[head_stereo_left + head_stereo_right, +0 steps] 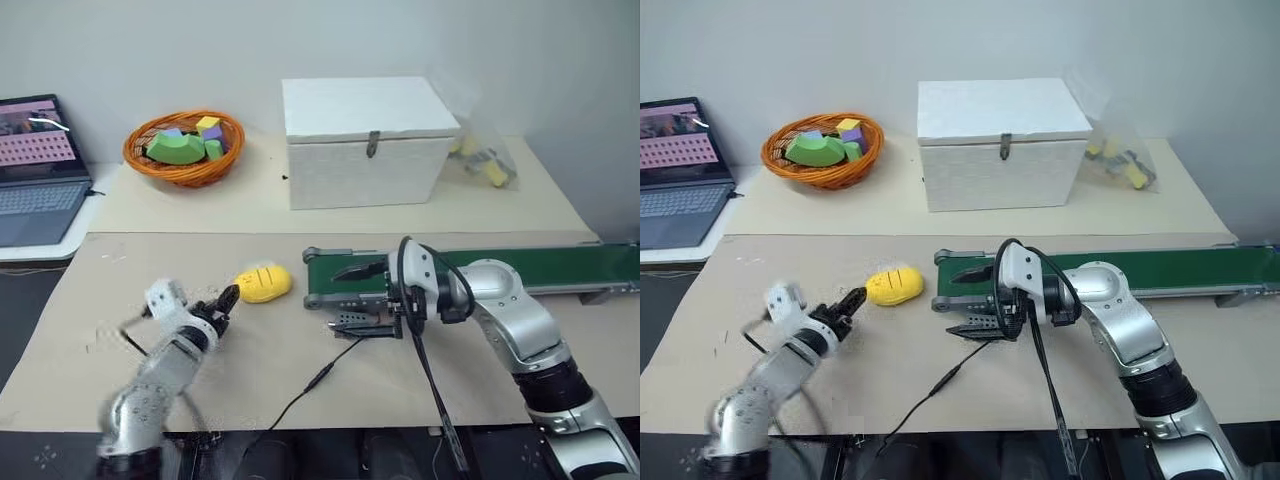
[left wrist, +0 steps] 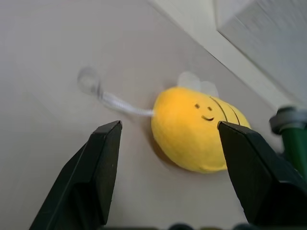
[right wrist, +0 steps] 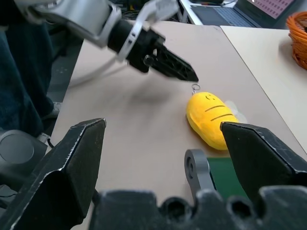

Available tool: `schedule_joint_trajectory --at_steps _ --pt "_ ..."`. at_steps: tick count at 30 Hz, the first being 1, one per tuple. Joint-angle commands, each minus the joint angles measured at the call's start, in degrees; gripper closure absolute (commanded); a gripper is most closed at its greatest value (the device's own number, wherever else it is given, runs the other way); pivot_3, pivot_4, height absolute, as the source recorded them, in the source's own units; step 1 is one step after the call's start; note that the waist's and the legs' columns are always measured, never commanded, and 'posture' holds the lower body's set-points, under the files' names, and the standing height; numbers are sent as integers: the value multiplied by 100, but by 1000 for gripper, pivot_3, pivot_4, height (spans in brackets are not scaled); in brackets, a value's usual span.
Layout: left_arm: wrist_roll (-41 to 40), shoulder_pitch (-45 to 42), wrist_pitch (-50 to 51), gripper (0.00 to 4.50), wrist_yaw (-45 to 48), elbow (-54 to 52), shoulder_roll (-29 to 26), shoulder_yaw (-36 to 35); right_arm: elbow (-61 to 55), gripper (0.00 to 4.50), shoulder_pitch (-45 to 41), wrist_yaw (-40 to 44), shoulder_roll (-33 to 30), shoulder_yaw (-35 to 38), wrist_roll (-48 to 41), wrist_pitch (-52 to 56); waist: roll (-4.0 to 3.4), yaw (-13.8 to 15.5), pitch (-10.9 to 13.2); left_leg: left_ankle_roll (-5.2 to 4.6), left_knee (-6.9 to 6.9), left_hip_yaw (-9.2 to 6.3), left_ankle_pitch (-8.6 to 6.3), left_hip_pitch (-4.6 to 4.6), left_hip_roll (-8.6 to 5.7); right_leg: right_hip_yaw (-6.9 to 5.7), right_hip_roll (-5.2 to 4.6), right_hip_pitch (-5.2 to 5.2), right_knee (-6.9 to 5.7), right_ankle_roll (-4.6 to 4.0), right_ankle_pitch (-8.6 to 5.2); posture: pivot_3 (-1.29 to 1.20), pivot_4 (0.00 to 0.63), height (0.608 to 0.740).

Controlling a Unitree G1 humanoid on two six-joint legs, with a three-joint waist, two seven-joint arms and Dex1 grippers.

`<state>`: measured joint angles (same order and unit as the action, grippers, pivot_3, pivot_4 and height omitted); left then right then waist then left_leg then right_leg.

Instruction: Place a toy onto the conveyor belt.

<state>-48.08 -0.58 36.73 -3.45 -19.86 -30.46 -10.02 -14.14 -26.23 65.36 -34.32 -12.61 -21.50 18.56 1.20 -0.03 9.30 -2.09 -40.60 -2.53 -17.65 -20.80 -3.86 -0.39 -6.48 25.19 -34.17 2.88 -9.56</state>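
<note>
Nothing was done yet: the toy (image 1: 264, 284) lay mid-frame beside the belt (image 1: 560, 267); both grippers, left (image 1: 224, 303) and right (image 1: 356, 296), gaped empty.

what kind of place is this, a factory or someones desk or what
Probably a lab or test bench set up for robot practice, not a factory: a short tabletop conveyor belt lies on paper-covered tables, with an open laptop at one side and a basket of foam blocks.

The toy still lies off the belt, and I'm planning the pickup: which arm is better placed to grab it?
Left. The left gripper is open, aimed at the toy just short of it. The right gripper, also open, sits at the conveyor belt end, farther away.
</note>
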Motion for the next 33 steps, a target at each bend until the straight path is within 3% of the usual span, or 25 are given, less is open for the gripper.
schedule_joint_trajectory --at_steps 1,4,8,9,11,18,25,33 --pt "1070 -99 -479 1109 1008 -102 -744 231 -128 0 -10 -89 30 162 -43 -100 -4 2 0 -1 3 3 -1 6 -1 5 -4 -1 1 0 0 0 150 740" --pt "1487 -316 -818 1109 1990 407 -1160 420 -120 0 -13 -166 109 189 -91 -104 -5 7 0 -1 9 2 0 5 1 1 -3 1 4 1 0 0 150 740" --pt "1626 -873 -1348 1109 3279 1404 -1093 548 -65 0 -22 -261 195 170 -34 -128 -6 28 2 2 14 0 2 4 2 -5 -2 4 4 1 0 0 150 740" --pt "1581 -1035 -1414 623 3584 1675 -1056 511 -44 0 -21 -284 210 164 -3 -149 -6 27 2 2 14 0 1 3 2 -6 -3 4 4 1 0 0 150 740" --pt "1500 -1433 -1562 105 4213 2339 -1005 394 1 0 -9 -348 225 167 68 -206 -5 32 2 2 14 -1 1 1 2 -8 -3 6 5 1 0 0 150 740" --pt "1782 -2790 -1683 105 6098 4400 -1227 483 10 0 79 -608 284 220 156 -306 -4 -16 3 2 14 -2 2 -8 0 -17 -3 13 4 2 1 0 150 740" --pt "2784 -4242 -1956 105 8002 6307 -1427 1368 -31 0 155 -882 335 323 228 -316 -3 -53 3 -1 13 -4 2 -28 -18 -24 -4 27 -13 4 2 0 150 740" --pt "3714 -5071 -2389 105 9125 7584 -1085 1980 -130 0 304 -1109 322 391 296 -288 -2 -88 3 -15 -11 3 -5 -39 -16 -27 -1 29 -29 8 1 0 150 740"
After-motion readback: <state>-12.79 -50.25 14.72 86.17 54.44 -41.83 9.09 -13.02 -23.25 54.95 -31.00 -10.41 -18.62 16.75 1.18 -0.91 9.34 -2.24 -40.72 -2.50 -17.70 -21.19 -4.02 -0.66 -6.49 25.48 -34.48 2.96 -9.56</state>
